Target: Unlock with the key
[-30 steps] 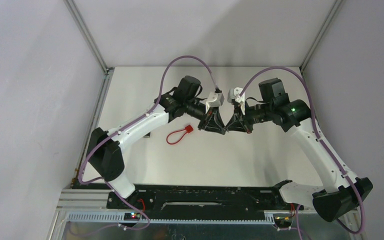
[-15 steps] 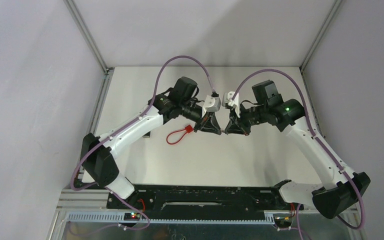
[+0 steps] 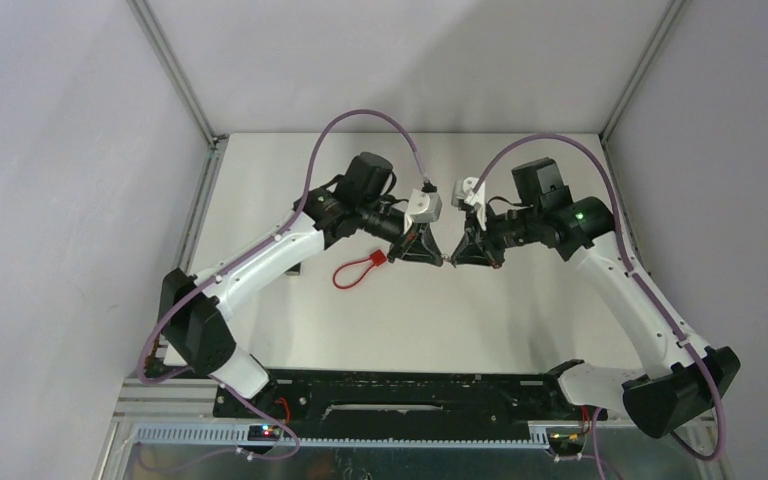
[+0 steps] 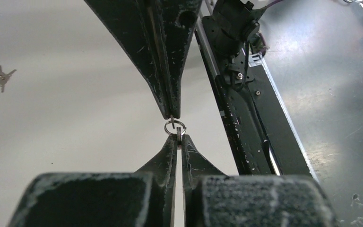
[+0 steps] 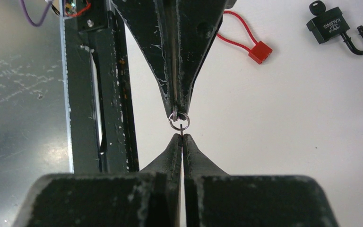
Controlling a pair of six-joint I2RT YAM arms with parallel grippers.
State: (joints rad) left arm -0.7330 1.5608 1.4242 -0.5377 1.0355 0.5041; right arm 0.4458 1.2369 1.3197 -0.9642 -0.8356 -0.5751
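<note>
Right wrist view: left tool [image 5: 177,111] and right tool [image 5: 181,138], both clenched tip-to-tip on key ring [image 5: 178,121]. Step, judged: ring handover. Next: one tool releases; padlock [image 5: 328,27] awaits far right.

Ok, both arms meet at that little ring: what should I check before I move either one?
1. Jaws of left gripper shut on key ring: ok.
2. Jaws of right gripper shut at the same ring: ok.
3. Anything hanging from that ring: nothing seen.
4. padlock in view, black-headed key at its body: ok.
5. Lock closed: not ok, shackle looks swung open.
6. red cable loop away from both tips: ok.
</note>
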